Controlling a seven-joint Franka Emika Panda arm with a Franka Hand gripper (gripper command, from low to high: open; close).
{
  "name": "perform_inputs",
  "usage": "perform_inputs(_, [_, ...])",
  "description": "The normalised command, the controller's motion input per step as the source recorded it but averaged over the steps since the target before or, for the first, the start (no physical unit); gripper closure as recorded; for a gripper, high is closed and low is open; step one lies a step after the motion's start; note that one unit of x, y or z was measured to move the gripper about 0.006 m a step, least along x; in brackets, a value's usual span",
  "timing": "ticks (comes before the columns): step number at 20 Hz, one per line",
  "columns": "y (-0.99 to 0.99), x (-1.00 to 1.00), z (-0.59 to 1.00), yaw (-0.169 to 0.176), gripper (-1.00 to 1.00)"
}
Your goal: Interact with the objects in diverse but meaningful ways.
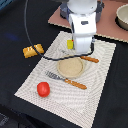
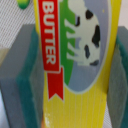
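Note:
A yellow rectangular block [image 2: 80,60] with a red "BUTTER" label and a cow picture fills the wrist view. It sits between my gripper's [image 2: 75,70] two grey-and-teal pads [image 2: 20,75], which press on both of its sides. In the exterior view the block [image 1: 70,44] shows as a yellow corner beside the white hand, above the far part of the placemat [image 1: 35,82]. A round red tomato [image 1: 43,89] lies on the placemat's near corner. An orange-brown bread loaf [image 1: 33,50] lies on the dark table at the exterior view's left. The banana is not clearly in view.
A tan round plate [image 1: 70,67] lies mid-placemat, with an orange-handled fork [image 1: 67,80] in front and an orange-handled knife [image 1: 90,59] behind. A bowl [image 1: 122,17] stands on a pinkish board [image 1: 107,27] at the back right. A black cable [image 1: 30,30] hangs at the left.

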Motion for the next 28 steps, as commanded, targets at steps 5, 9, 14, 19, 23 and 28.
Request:
perform_inputs(5, [0.0, -0.76, -0.26, -0.117, 1.0])
perform_inputs(9, [0.0, -0.7, -0.21, -0.132, 1.0])
perform_inputs(14, [0.21, -0.73, 0.37, -0.108, 1.0])
perform_inputs(19, [0.3, -0.81, 0.41, -0.045, 1.0])
perform_inputs(23, [0.23, -0.83, 0.08, 0.0, 1.0])
perform_inputs(28, [0.31, -0.95, -0.09, 0.0, 1.0])
